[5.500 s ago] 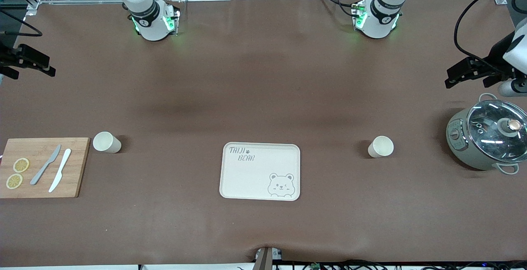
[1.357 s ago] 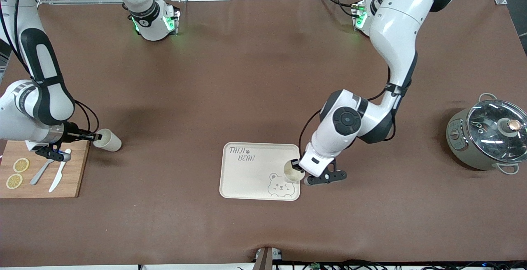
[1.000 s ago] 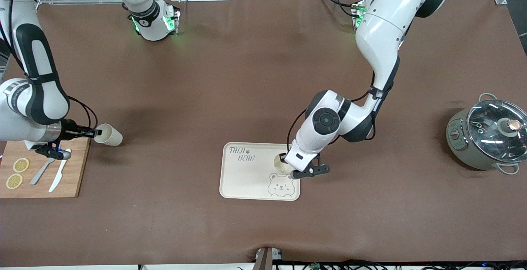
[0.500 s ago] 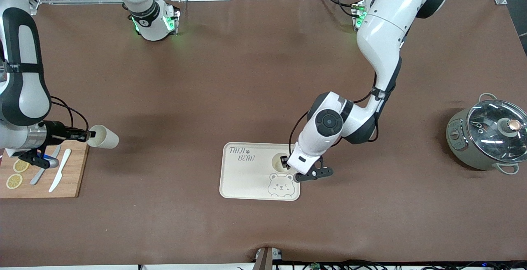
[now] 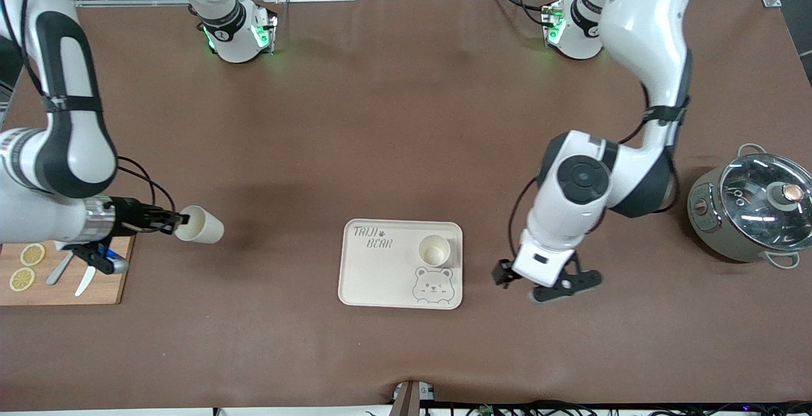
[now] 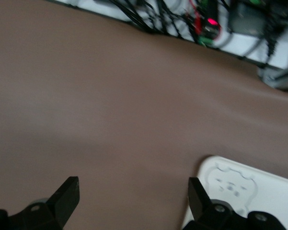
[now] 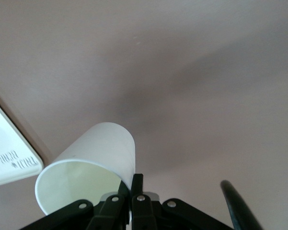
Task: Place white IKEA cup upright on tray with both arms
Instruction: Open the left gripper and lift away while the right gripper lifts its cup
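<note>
The cream tray lies in the middle of the table. One white cup stands upright on it, above the bear drawing. My left gripper is open and empty, over the table just off the tray's edge toward the left arm's end. Its wrist view shows the fingers wide apart around the gripper's middle, and a tray corner. My right gripper is shut on the rim of a second white cup, held on its side over the table between the cutting board and the tray. The right wrist view shows this cup in the gripper.
A wooden cutting board with lemon slices and two knives lies at the right arm's end, partly under the right arm. A green pot with a glass lid stands at the left arm's end. A tray corner shows in the right wrist view.
My left gripper let go of the cup on the tray and moved off toward the left arm's end. My right gripper carried its cup away from the cutting board toward the tray.
</note>
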Robot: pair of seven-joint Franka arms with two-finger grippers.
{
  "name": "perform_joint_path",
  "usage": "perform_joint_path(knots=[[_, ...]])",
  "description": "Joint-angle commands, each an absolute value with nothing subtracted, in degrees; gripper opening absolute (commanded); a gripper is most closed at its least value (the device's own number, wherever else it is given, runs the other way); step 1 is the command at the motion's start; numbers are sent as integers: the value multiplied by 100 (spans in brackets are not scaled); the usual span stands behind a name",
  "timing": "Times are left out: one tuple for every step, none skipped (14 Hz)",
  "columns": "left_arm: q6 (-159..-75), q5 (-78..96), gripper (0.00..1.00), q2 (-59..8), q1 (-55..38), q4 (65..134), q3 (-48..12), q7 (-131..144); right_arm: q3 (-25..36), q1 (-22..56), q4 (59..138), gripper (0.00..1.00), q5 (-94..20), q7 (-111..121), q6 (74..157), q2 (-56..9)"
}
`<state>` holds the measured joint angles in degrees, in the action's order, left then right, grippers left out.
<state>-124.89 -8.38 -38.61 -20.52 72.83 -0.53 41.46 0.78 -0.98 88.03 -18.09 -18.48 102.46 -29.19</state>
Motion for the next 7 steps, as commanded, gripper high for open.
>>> perform_joint_path(knots=[[-11982, -1133, 100, -3368, -1637, 7479, -53, 3860, 114, 473, 8455, 0, -1916, -2871, 10536, -3216], [-11779, -1134, 100, -3201, -1469, 7479, -61, 3632, 114, 657, 8455, 0, -1916, -3222, 10756, -3252], [-11595, -1125, 100, -3060, -1337, 7479, -62, 3404, 114, 824, 8455, 0, -1916, -3547, 10949, -3295], [-11445, -1125, 100, -2919, -1188, 7479, -62, 3175, 106, 983, 8446, 0, -1925, -3873, 11082, -3339], [-11330, -1125, 100, -2796, -1047, 7479, -70, 2947, 105, 1141, 8438, 0, -1934, -4207, 11205, -3401], [-11233, -1125, 100, -2673, -950, 7479, -70, 2753, 105, 1351, 8438, 0, -1925, -4488, 11328, -3419], [-11102, -1125, 100, -2550, -845, 7479, -70, 2586, 114, 1510, 8438, 0, -1925, -4717, 11468, -3445]])
